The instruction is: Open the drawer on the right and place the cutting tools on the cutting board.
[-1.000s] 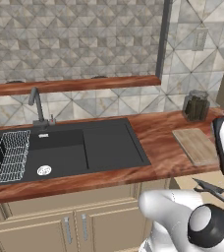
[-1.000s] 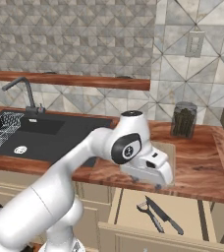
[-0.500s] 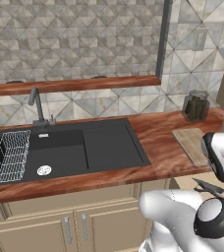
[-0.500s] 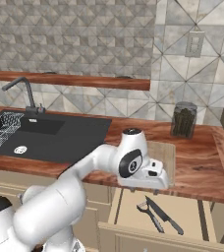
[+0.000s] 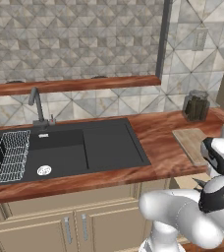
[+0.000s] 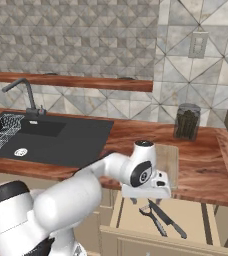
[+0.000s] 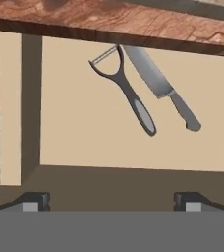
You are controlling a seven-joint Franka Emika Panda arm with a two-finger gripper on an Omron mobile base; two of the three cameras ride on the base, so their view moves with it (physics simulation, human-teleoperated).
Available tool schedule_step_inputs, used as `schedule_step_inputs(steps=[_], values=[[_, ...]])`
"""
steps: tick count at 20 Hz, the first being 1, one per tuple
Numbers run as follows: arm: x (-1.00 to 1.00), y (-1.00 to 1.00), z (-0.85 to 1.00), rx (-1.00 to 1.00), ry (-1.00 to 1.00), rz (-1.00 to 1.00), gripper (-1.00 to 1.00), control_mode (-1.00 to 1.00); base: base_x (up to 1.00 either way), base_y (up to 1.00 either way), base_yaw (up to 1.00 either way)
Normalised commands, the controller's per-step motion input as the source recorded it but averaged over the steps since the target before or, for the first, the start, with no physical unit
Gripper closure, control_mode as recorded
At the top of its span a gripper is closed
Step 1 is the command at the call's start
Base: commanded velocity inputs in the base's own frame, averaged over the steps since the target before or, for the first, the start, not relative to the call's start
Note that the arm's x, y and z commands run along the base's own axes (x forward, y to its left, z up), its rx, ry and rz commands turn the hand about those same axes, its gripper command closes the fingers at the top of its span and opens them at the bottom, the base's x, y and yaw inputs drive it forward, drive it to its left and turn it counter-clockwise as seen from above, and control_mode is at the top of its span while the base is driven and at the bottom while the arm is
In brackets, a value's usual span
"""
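Two tools lie side by side in the open drawer (image 6: 206, 212), a peeler (image 7: 125, 90) and a knife (image 7: 160, 86), nearly touching near the peeler's head, handles angled toward the drawer's front right. The drawer stands pulled out under the countertop (image 6: 201, 172), right of the sink (image 6: 61, 140). Just above it hangs the gripper (image 6: 145, 201), fingers pointing down over the drawer's back left, jaws spread wide with nothing between them. On the counter right behind the hand lies the board (image 6: 168, 159), bare, and beyond that a dark jar (image 6: 187, 121) stands by the tiled wall.
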Motion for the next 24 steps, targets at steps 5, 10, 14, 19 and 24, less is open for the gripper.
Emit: schedule_step_inputs(steps=[5, 10, 14, 19, 24], values=[[0.0, 0.0, -0.32, 0.05, 0.0, 0.14, -1.0, -1.0, 0.0, 0.0, 0.0], [0.0, 0.0, -0.39, 0.0, 0.0, 0.09, -1.0, -1.0, 0.0, 0.0, 0.0], [-0.1, 0.0, -0.38, 0.0, 0.0, 0.05, -1.0, -1.0, 0.0, 0.0, 0.0], [-0.1, 0.0, -0.3, 0.0, 0.0, 0.01, -1.0, -1.0, 0.0, 0.0, 0.0], [-0.24, 0.0, -0.19, 0.0, 0.0, 0.0, -1.0, -1.0, 0.0, 0.0, 0.0]])
